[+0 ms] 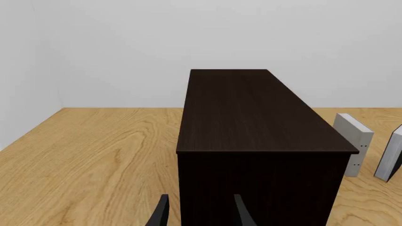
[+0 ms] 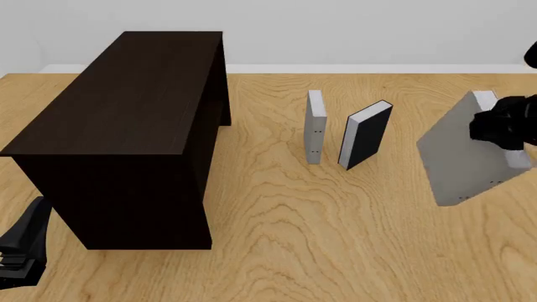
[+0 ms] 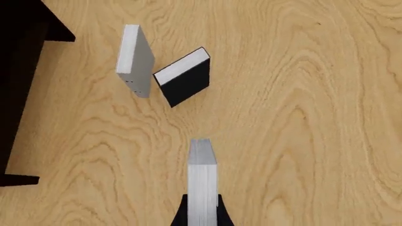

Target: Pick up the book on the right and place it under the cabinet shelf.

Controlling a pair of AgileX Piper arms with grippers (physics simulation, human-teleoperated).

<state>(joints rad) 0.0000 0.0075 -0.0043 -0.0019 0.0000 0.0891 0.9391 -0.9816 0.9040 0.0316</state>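
Note:
The book (image 2: 461, 157) is a plain light grey hardcover, held tilted above the table at the far right. My right gripper (image 2: 503, 126) is shut on its upper edge. In the right wrist view the book (image 3: 202, 183) shows edge-on, clamped between the dark fingers of the right gripper (image 3: 202, 214). The cabinet shelf (image 2: 126, 94) is a big dark brown box at the left, with a long flat top (image 1: 251, 113). My left gripper (image 2: 21, 251) sits low at the near left corner, and the left gripper (image 1: 199, 214) is open and empty close to the cabinet's near end.
A look-alike grey book (image 2: 315, 126) stands upright mid-table, with a black-covered book (image 2: 366, 134) leaning just to its right. Both also appear in the right wrist view as the grey book (image 3: 133, 59) and the black book (image 3: 184, 77). A white wall backs the wooden table (image 2: 277, 239).

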